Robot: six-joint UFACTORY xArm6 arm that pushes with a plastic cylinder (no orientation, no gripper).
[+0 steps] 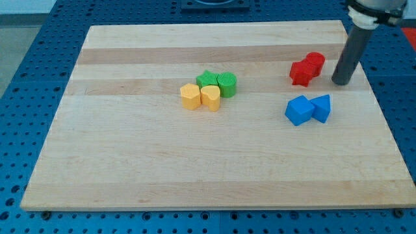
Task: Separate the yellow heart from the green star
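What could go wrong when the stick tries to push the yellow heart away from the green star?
1. The yellow heart touches the green star, a yellow block and a green round block, so they may slide together.
2. My tip sits far right; red blocks could get bumped.

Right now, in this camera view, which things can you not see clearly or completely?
- My arm: cut off by the view's top edge; only the rod down to my tip shows, right of the red blocks.
- Green star: its front is hidden by the yellow heart; whether they touch is unclear.
- Red blocks: the star partly hides the round one.
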